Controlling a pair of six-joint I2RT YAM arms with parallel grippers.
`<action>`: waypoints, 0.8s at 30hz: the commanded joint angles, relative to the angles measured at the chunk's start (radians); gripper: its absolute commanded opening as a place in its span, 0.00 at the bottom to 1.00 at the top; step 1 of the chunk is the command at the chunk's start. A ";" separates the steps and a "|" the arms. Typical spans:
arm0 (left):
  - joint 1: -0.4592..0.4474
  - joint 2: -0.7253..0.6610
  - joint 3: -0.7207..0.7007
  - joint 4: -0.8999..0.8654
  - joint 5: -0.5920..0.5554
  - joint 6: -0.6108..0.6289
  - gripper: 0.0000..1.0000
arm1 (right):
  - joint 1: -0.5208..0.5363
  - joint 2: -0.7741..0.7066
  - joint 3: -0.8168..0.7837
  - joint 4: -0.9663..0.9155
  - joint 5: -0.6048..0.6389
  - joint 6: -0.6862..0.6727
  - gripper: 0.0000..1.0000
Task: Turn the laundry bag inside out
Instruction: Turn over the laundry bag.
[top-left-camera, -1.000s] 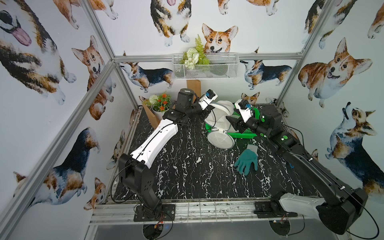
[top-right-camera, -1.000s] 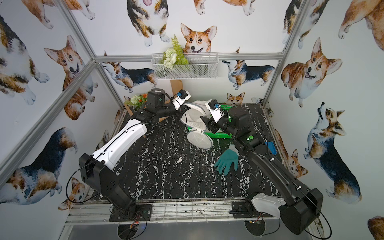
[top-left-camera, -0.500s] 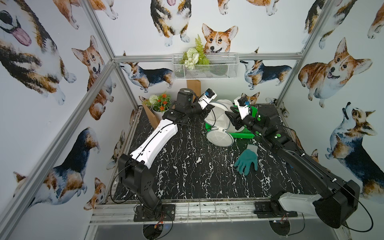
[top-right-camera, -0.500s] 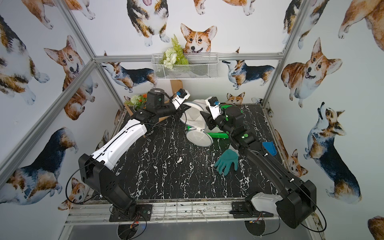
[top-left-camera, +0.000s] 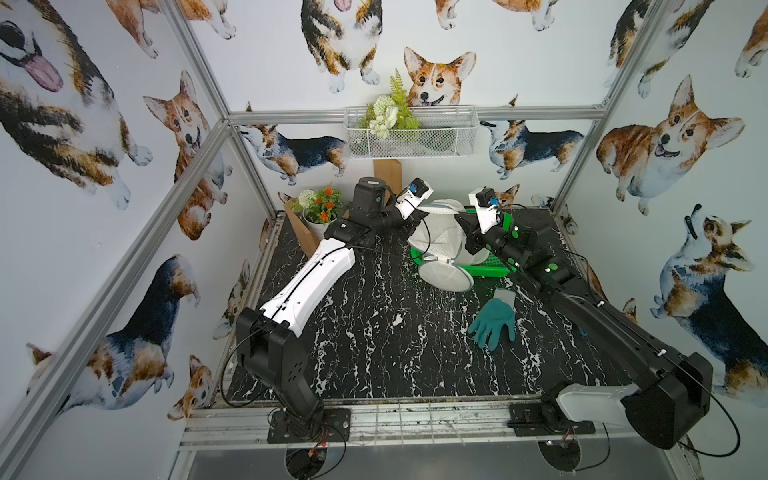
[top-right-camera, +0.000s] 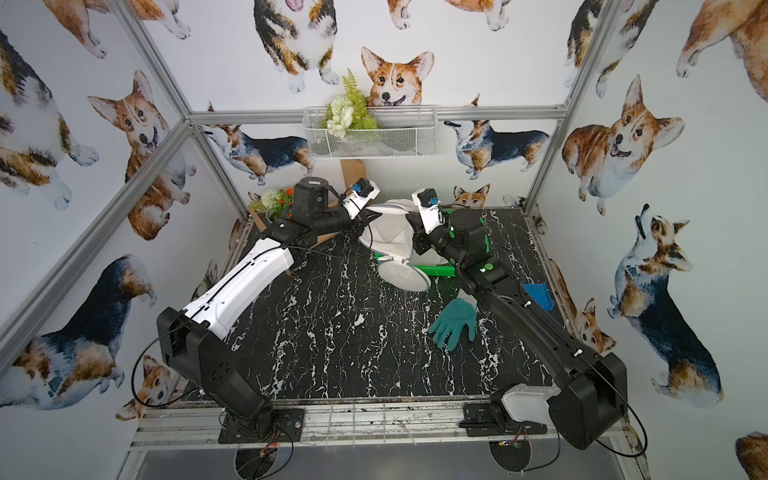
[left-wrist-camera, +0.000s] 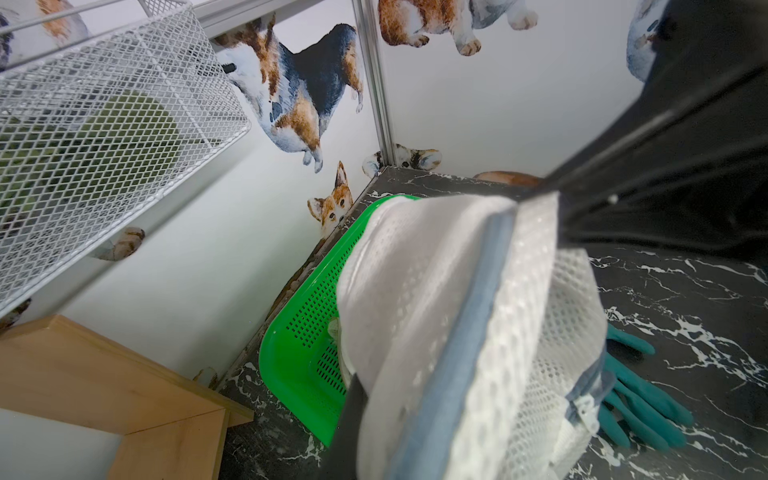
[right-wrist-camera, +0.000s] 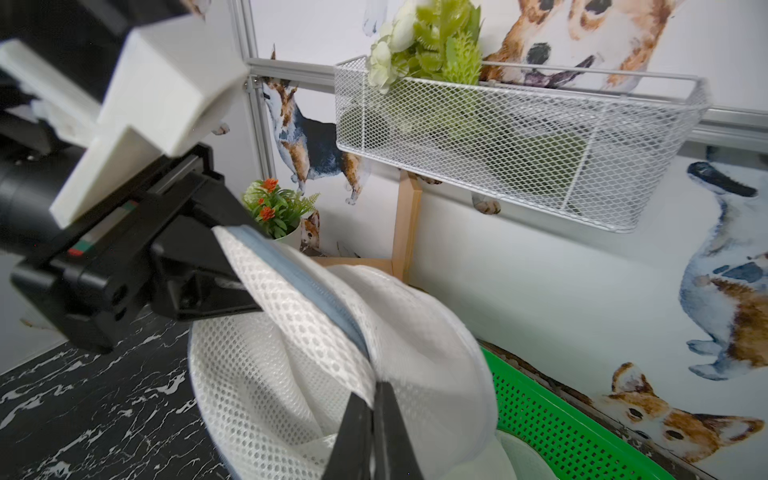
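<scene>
At the back of the counter (top-left-camera: 374, 332): white mesh laundry bag (top-left-camera: 440, 235), held up over a green tray (top-left-camera: 492, 266); round flap (top-left-camera: 444, 277) hanging below it.
Left hand (right-wrist-camera: 226, 266): pinching the bag's blue-grey zipper rim; grip plain only in the right wrist view.
Right hand (right-wrist-camera: 376, 392): pressed together on a fold of mesh; fingertips visible against the bag in both top views.
Teal glove (top-left-camera: 494, 320): flat on the counter, near the tray, apart from the bag; visible also in the left wrist view.
Blue object (top-right-camera: 538, 295): beside the right arm (top-right-camera: 540, 332) at the counter's edge; shown clearly in a top view, not in the wrist views.
</scene>
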 joint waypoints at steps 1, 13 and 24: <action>0.001 -0.006 -0.011 -0.075 0.034 0.139 0.00 | -0.038 0.017 0.042 0.003 0.043 0.071 0.00; -0.011 -0.114 -0.089 -0.153 0.282 0.350 0.00 | -0.114 0.217 0.321 -0.310 -0.085 -0.020 0.00; 0.003 -0.222 -0.327 0.425 0.218 -0.061 0.00 | -0.156 0.373 0.447 -0.663 -0.156 0.003 0.23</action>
